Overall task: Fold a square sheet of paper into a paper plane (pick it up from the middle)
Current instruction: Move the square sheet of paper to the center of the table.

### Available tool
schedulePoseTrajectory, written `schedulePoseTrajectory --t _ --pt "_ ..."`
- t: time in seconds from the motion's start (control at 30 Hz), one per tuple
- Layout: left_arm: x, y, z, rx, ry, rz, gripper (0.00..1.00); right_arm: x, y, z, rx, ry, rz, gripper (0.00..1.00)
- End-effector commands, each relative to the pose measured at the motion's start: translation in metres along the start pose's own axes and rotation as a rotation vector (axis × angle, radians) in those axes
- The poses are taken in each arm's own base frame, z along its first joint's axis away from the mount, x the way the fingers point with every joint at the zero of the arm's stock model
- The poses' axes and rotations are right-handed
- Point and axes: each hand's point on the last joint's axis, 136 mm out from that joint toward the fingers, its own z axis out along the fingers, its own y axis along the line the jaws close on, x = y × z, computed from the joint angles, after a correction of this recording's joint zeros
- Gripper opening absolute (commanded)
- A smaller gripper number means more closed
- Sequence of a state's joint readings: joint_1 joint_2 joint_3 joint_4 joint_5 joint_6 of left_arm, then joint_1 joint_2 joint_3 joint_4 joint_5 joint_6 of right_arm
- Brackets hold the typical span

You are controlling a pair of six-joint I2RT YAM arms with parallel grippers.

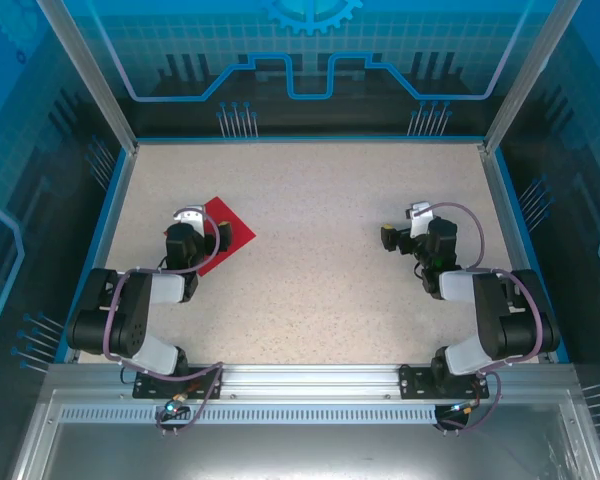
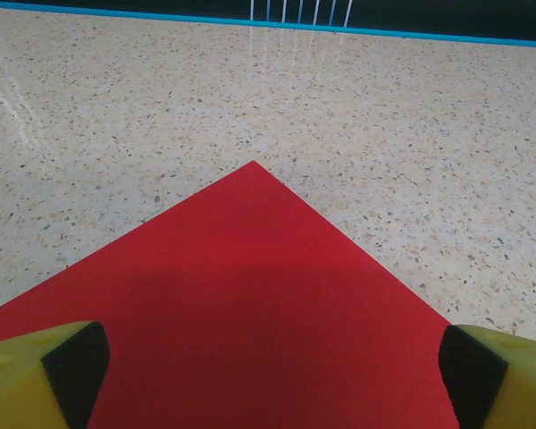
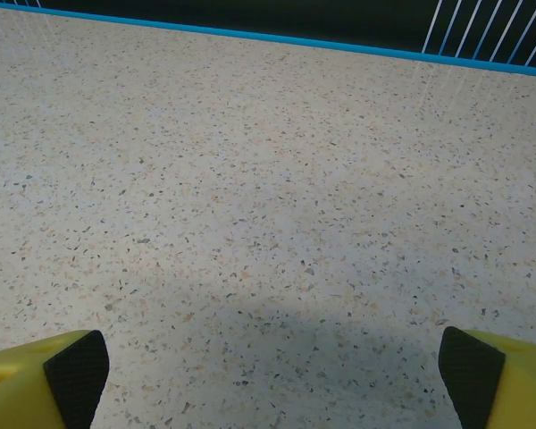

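Square sheet of paper, bright red, is laid flat on the left of the speckled table. The left gripper is held over it, fingers spread wide and nothing gripped. The right gripper is likewise spread wide over bare tabletop, well apart.

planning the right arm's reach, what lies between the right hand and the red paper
Nothing: in the top external view, the table between the right hand and the square sheet of paper is bare.
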State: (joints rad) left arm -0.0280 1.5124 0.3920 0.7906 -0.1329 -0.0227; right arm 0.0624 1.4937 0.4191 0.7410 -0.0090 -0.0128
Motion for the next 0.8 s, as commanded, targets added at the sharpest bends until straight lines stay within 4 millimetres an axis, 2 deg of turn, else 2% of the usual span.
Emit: schedulePoseTrajectory --t 0.0,0.77 --pt "-0.0089 -0.0014 0.003 0.017 -0.015 0.011 0.99 -0.0055 -0.0064 0.002 0.005 -0.01 -0.003 0.99" --pt "-0.0089 -0.0013 0.0025 0.016 -0.017 0.012 0.99 -0.0044 -0.0095 0.0018 0.017 -0.006 0.007 0.99"
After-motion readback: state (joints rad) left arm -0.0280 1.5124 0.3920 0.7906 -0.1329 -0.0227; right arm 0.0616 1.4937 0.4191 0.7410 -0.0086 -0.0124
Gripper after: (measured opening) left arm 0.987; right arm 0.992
